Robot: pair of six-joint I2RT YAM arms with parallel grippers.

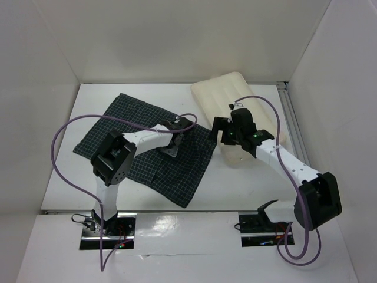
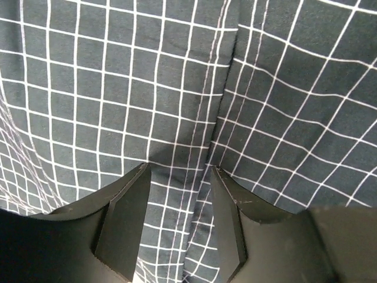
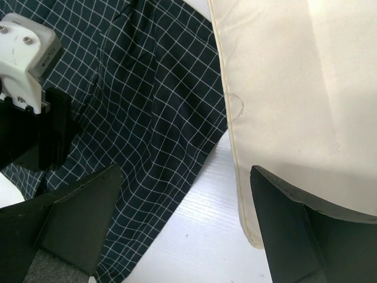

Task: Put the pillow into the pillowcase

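Note:
The dark checked pillowcase (image 1: 141,150) lies flat on the white table, left of centre. The cream pillow (image 1: 227,91) lies at the back right, its near end under my right arm. My left gripper (image 1: 184,125) is low over the pillowcase's right part. In the left wrist view it (image 2: 179,168) is open, and a raised fold of the pillowcase (image 2: 177,76) runs between the fingers. My right gripper (image 1: 219,132) is wide open and empty. In the right wrist view it (image 3: 185,171) straddles the bare strip between the pillowcase (image 3: 153,100) and the pillow (image 3: 294,88).
White walls close in the table (image 1: 247,188) on the left, back and right. A metal rail (image 1: 291,118) runs along the right edge. My left gripper also shows in the right wrist view (image 3: 29,112), close to my right one.

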